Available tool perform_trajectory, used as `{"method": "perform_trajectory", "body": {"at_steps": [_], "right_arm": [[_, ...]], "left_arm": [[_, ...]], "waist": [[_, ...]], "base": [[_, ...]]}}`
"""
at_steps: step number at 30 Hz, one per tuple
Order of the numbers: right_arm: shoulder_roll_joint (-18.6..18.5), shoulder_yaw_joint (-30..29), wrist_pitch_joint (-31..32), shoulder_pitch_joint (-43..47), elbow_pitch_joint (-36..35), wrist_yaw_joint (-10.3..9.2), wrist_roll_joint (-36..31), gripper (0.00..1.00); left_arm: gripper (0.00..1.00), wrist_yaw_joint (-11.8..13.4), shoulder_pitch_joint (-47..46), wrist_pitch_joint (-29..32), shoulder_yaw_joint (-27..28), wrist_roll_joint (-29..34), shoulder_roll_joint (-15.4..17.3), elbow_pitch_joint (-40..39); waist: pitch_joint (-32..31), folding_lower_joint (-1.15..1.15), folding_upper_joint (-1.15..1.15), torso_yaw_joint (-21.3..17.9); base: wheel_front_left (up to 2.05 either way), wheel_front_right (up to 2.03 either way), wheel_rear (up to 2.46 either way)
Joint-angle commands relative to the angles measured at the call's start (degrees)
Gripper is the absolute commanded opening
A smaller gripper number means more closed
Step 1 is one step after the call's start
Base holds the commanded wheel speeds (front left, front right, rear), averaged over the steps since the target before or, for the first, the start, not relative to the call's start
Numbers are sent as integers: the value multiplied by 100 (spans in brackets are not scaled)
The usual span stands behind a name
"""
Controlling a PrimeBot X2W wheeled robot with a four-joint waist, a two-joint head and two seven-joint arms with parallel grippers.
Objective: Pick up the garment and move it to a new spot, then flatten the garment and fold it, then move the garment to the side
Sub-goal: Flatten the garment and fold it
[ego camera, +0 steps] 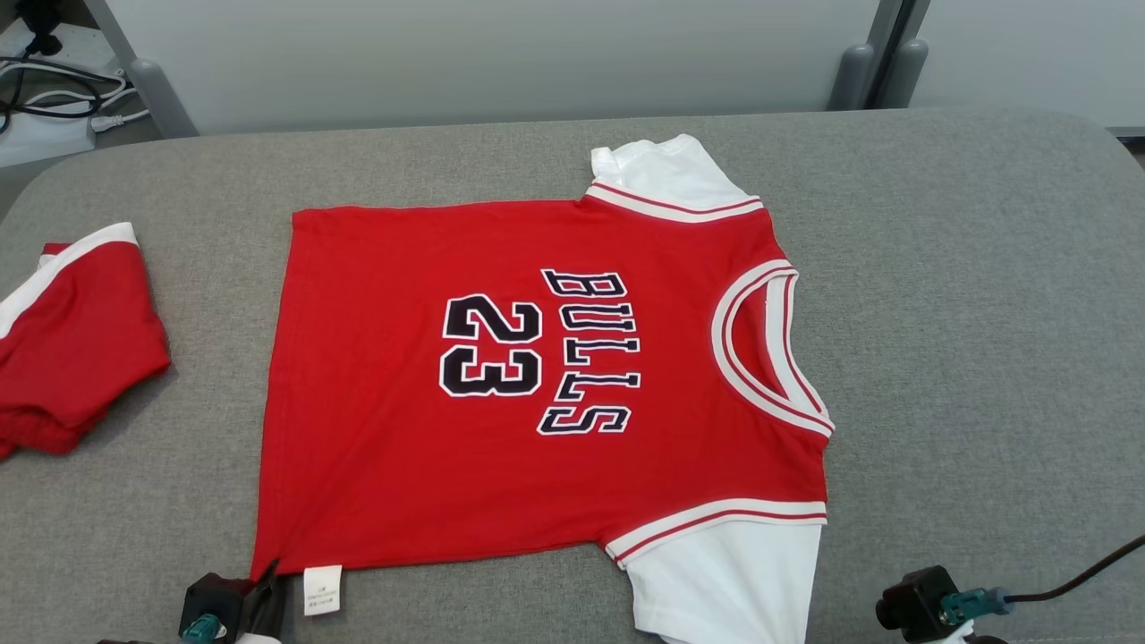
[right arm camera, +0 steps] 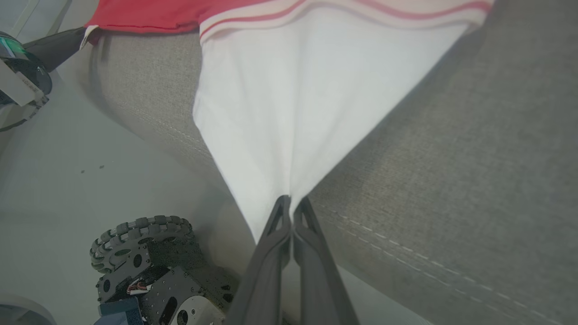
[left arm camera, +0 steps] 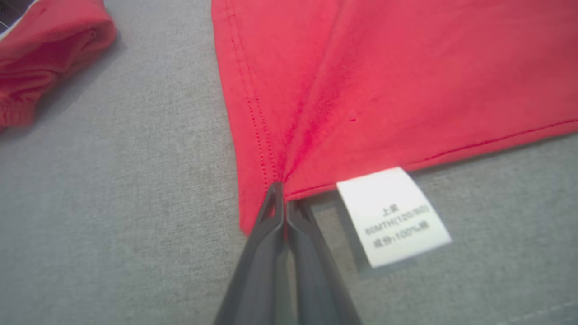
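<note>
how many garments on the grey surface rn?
2. A red jersey spread flat in the middle of the grey surface; a second red garment, bunched, at the left edge, partly cut off by the frame. More could lie outside the view.

The left gripper [left arm camera: 283, 196] pinches the near corner of the red shirt [left arm camera: 406, 67], creases fanning up from its closed fingers. A white label [left arm camera: 393, 216] lies just beside on the grey cushion [left arm camera: 113, 203]. Another red garment [left arm camera: 40, 54] sits upper left.

Left gripper [left arm camera: 283, 198] clamped closed, fingers forward; right gripper [right arm camera: 291, 203] likewise closed, at about the same height.
</note>
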Motion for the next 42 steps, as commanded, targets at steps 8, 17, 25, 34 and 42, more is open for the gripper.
{"method": "perform_trajectory", "body": {"at_steps": [8, 17, 25, 34, 42], "right_arm": [[-457, 268, 265, -92, -502, 8, 321, 0], [-780, 215, 132, -369, -927, 8, 253, 0], [-806, -271, -403, -985, -792, 8, -406, 0], [-375, -496, -516, -1583, -243, 8, -703, 0], [-46, -514, -634, -2051, 521, 8, -1010, 0]], "left_arm": [[0, -66, -174, 276, 79, 126, 484, 75], [0, -25, -69, 650, 67, 102, 706, -648], [0, -54, -246, 1032, -18, 117, 894, -1624], [0, -129, -565, 1347, -335, 174, 903, -1969], [0, -136, -922, 1505, -533, 212, 908, -1710]], "waist": [[-6, 0, 0, 18], [9, 0, 0, 36], [163, 0, 0, 28], [411, 0, 0, 31], [630, 0, 0, 107]], "base": [[0, 0, 0], [0, 0, 0], [0, 0, 0], [0, 0, 0], [0, 0, 0]]}}
